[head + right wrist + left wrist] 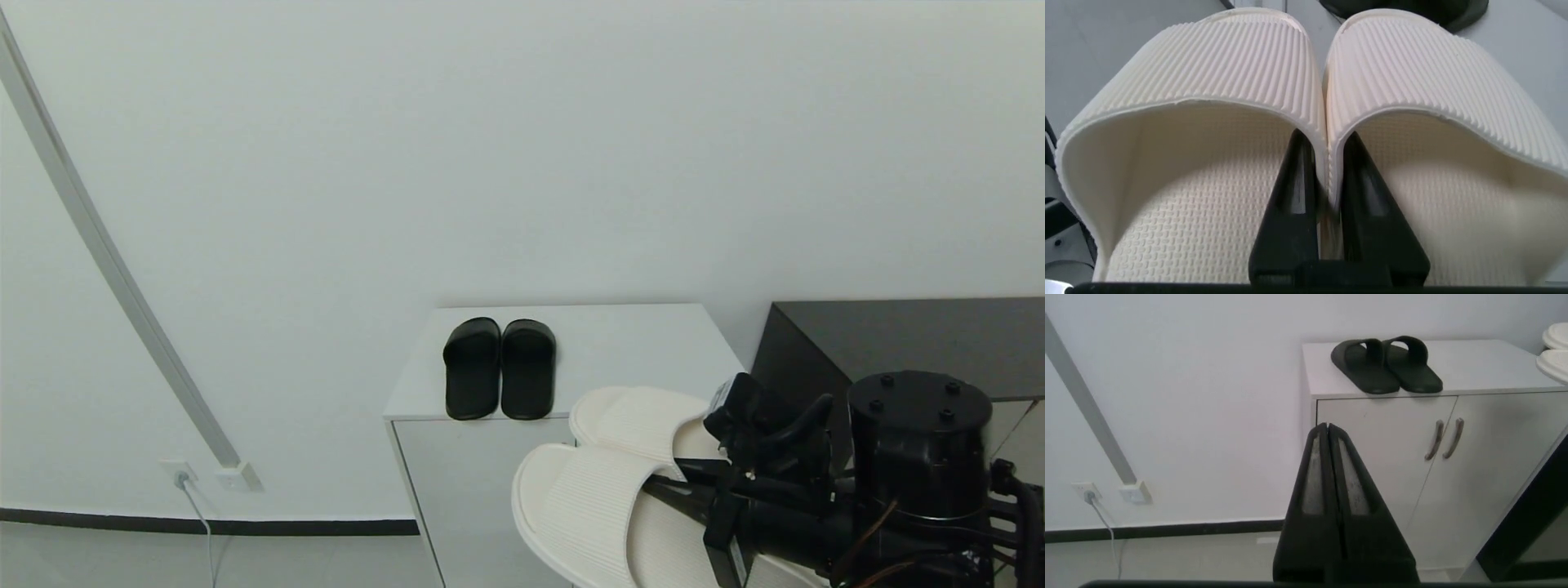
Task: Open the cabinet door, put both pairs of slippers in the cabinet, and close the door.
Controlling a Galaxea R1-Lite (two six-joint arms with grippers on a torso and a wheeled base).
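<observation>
At the left, left gripper: its two black fingers are pressing flat together, gripping nothing and pointing at the cabinet front.
Black rubber slide slippers: the pair is lying side by side, touching, on the left part of the cabinet top, strap ends toward the wall.
Low white two-door cabinet: it is standing against the wall with both doors closed.
Slim metal bar handles: the two are sitting just beside each other at the door seam, long axes upright. They are lying ahead of the left fingers and toward the robot's right, well apart from them.
Cream ribbed open-toe slippers: the pair is hanging in the air before the cabinet's right part, toes pointing away from the wrist.
Right gripper: one finger is sitting inside each cream slipper, and the two are pinching the inner side walls together.
Coming move: the door is probably falling to the free left arm, whose fingers would need parting to span an upright bar.
Writing: none is showing legibly.
</observation>
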